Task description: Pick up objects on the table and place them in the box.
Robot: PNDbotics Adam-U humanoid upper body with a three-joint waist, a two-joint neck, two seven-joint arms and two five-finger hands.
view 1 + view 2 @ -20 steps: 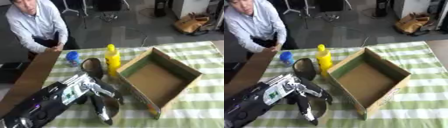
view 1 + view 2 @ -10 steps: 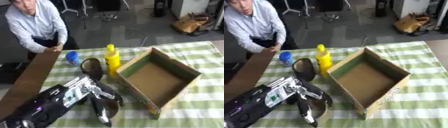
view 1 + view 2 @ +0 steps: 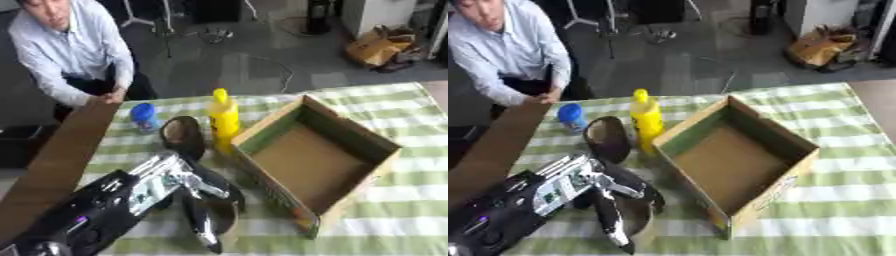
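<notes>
An open cardboard box stands on the green-and-white striped cloth at the right, nothing visible inside. To its left a yellow squeeze bottle stands upright against the box's corner. A dark cup-like container with a brown inside is beside the bottle, and a small blue container lies further left. My left hand comes in from the lower left. Its fingers slant down over a second dark, brown-lined container near the front edge. Whether they touch it is unclear.
A long brown board runs along the table's left side, with a person's hand on its far end. The striped tablecloth continues to the right of and in front of the box. Beyond the table is grey floor.
My left hand has come down a little over the near dark container. The box, bottle, far dark container and blue container have not moved.
</notes>
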